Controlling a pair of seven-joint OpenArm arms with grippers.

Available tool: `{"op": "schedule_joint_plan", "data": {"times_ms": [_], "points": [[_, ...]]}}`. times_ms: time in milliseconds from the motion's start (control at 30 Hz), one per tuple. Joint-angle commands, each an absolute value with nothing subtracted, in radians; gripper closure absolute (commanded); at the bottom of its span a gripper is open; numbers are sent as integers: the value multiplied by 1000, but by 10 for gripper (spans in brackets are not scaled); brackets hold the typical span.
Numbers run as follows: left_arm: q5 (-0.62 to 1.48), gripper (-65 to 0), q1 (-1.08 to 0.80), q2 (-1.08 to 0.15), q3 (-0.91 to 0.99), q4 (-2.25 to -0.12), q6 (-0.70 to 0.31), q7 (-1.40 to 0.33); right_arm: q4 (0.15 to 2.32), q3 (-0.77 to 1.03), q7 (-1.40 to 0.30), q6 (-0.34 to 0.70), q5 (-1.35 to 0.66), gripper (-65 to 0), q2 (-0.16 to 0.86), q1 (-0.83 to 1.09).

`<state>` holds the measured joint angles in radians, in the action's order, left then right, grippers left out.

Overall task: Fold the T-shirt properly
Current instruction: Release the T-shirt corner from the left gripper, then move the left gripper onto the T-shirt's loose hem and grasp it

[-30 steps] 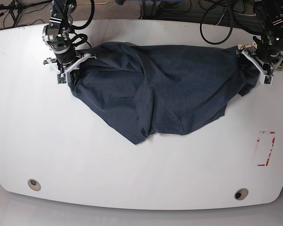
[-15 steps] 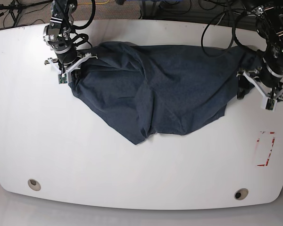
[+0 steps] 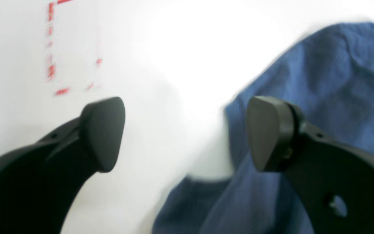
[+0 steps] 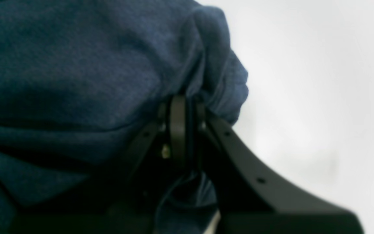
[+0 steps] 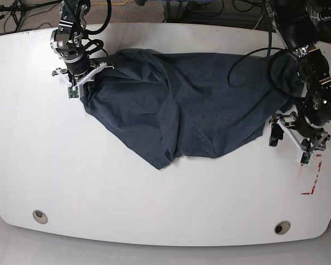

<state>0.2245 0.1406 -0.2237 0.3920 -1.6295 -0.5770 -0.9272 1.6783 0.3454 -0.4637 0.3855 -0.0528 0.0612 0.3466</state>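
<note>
The dark navy T-shirt (image 5: 198, 105) lies crumpled across the far half of the white table (image 5: 99, 193), with a point hanging toward the front. My right gripper (image 5: 81, 83) is at its far-left corner. In the right wrist view the right gripper (image 4: 180, 110) is shut on a bunched fold of the T-shirt (image 4: 76, 65). My left gripper (image 5: 290, 144) hovers at the cloth's lower right edge. In the left wrist view the left gripper (image 3: 183, 133) is open with bare table between its fingers. The T-shirt (image 3: 336, 81) lies under and beyond its right finger.
Red tape marks (image 5: 311, 174) sit near the table's right edge, also visible as red marks (image 3: 52, 48) in the left wrist view. Two round holes (image 5: 39, 216) (image 5: 282, 227) are near the front edge. Black cables (image 5: 254, 33) hang along the far side.
The left arm has swung from the shirt's far-right corner down along its right edge toward the front, jaws open throughout. The right arm and the cloth it grips have stayed put.
</note>
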Motion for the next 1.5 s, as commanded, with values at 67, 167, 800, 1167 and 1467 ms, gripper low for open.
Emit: {"op": "schedule_joint_plan", "data": {"times_ms": [67,167,800,1167,1467], "points": [[239,-554,225,-236,349,-1514,-579,-905,1681,344,-486,384,-47,-35,64,335],[240,-554,271,-236,315,-1405,-579,-903,1681,344,-486,384,-47,-35,64,335],[242,-554,344,-185,113,-1188,-579,-802,1681,344,-486,386,-47,-33,64,314],[205,-554,367,-147,21,-1130,-535,-740,1681,346,-486,387,-47,-33,64,315],[202,-554,441,-125,-48,-949,-510,-641,1681,346,-486,387,-47,-33,64,315]]}}
